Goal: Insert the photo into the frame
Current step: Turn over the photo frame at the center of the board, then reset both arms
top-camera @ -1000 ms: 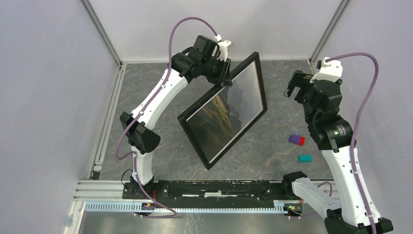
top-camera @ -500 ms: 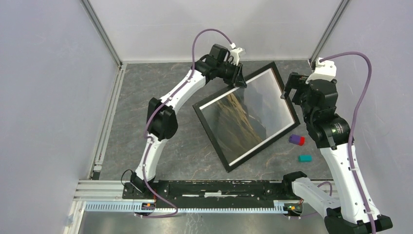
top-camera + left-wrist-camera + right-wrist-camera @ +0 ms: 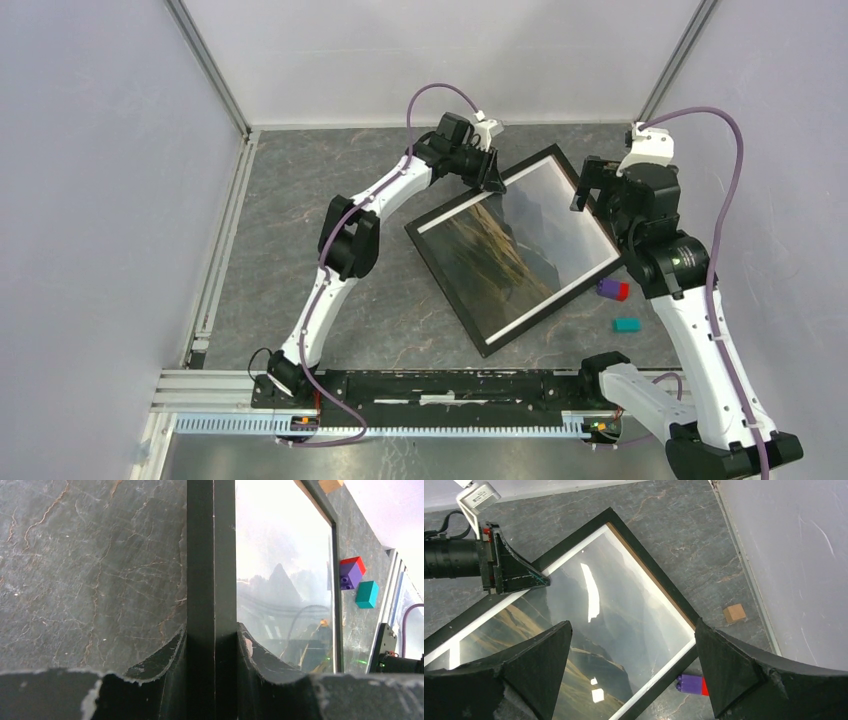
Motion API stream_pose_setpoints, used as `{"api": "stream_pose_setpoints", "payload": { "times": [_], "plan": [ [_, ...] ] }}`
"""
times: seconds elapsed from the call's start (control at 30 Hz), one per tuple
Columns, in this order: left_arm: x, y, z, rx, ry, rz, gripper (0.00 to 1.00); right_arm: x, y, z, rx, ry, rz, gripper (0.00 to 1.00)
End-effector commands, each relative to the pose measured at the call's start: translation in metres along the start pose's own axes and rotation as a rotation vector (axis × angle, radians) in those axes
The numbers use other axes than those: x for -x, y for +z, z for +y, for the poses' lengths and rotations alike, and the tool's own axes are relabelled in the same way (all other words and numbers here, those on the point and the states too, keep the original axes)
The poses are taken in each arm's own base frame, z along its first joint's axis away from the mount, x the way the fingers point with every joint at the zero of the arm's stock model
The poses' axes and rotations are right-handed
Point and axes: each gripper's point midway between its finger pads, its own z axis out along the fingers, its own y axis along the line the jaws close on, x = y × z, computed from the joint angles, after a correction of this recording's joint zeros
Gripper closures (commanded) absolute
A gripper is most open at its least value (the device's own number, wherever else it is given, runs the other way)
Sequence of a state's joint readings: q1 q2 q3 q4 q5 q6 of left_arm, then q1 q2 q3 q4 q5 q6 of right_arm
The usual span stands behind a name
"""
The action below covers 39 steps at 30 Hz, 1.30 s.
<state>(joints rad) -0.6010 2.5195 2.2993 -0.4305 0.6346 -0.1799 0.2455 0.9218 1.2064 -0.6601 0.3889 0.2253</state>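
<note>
The frame (image 3: 447, 290) shows its black front and lies low and nearly flat on the grey table. The photo (image 3: 500, 260), a brown hillside under grey sky with a white border, sits inside it behind glass. My left gripper (image 3: 490, 172) is shut on the frame's far rail. In the left wrist view that rail (image 3: 210, 555) runs up between my fingers (image 3: 160, 655). My right gripper (image 3: 590, 190) is open and empty, hovering above the frame's right corner. In the right wrist view the photo (image 3: 574, 645) and frame rail (image 3: 659, 585) lie below the spread fingers (image 3: 729, 665).
A purple-and-red brick (image 3: 610, 289) lies against the frame's right rail, and a teal brick (image 3: 626, 324) lies just nearer. A small tan wooden cube (image 3: 734, 613) sits near the right wall. Walls close the table at the back and on both sides.
My left arm has carried the frame to the right and lowered it from a steep tilt to nearly flat. My right gripper has shifted a little left, over the frame's corner.
</note>
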Motion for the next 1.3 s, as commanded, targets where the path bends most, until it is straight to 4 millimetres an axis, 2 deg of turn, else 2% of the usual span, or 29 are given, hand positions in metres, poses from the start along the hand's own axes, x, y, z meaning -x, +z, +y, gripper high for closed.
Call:
{"api": "stream_pose_setpoints", "payload": {
  "times": [0.0, 0.07, 0.17, 0.33, 0.43, 0.53, 0.6, 0.63, 0.73, 0.8, 1.03, 1.27],
  "plan": [
    [0.023, 0.009, 0.037, 0.117, 0.157, -0.086, 0.84, 0.004, 0.006, 0.007, 0.031, -0.003, -0.009, 0.02],
    [0.025, 0.005, 0.049, 0.183, 0.118, -0.08, 0.63, 0.002, 0.008, 0.009, 0.035, -0.008, -0.001, 0.02],
    [0.032, -0.011, 0.061, 0.267, 0.07, -0.089, 0.42, -0.001, 0.008, 0.009, 0.035, -0.019, 0.01, 0.02],
    [0.051, -0.053, 0.06, 0.394, 0.027, -0.108, 0.29, 0.0, 0.001, 0.011, 0.067, -0.024, 0.009, 0.02],
    [0.069, -0.087, 0.043, 0.445, 0.013, -0.134, 0.27, -0.001, -0.004, 0.014, 0.093, -0.028, 0.011, 0.02],
    [0.087, -0.124, 0.006, 0.424, -0.009, -0.18, 0.22, -0.004, -0.01, 0.014, 0.116, -0.049, 0.027, 0.02],
    [0.101, -0.157, -0.029, 0.389, -0.028, -0.243, 0.17, -0.004, -0.015, 0.015, 0.135, -0.066, 0.028, 0.02],
    [0.098, -0.167, -0.04, 0.377, -0.055, -0.261, 0.14, -0.003, -0.018, 0.017, 0.154, -0.076, 0.022, 0.02],
    [0.101, -0.215, -0.086, 0.324, -0.073, -0.363, 0.06, 0.005, -0.032, 0.021, 0.211, -0.098, -0.017, 0.02],
    [0.105, -0.253, -0.119, 0.293, -0.046, -0.432, 0.01, 0.012, -0.042, 0.02, 0.228, -0.104, -0.046, 0.02],
    [0.088, -0.365, -0.191, 0.333, 0.08, -0.557, 0.0, 0.043, -0.083, 0.012, 0.265, -0.115, -0.181, 0.02],
    [0.057, -0.465, -0.235, 0.419, 0.183, -0.756, 0.0, 0.076, -0.129, -0.005, 0.26, -0.068, -0.328, 0.02]
  ]
}}
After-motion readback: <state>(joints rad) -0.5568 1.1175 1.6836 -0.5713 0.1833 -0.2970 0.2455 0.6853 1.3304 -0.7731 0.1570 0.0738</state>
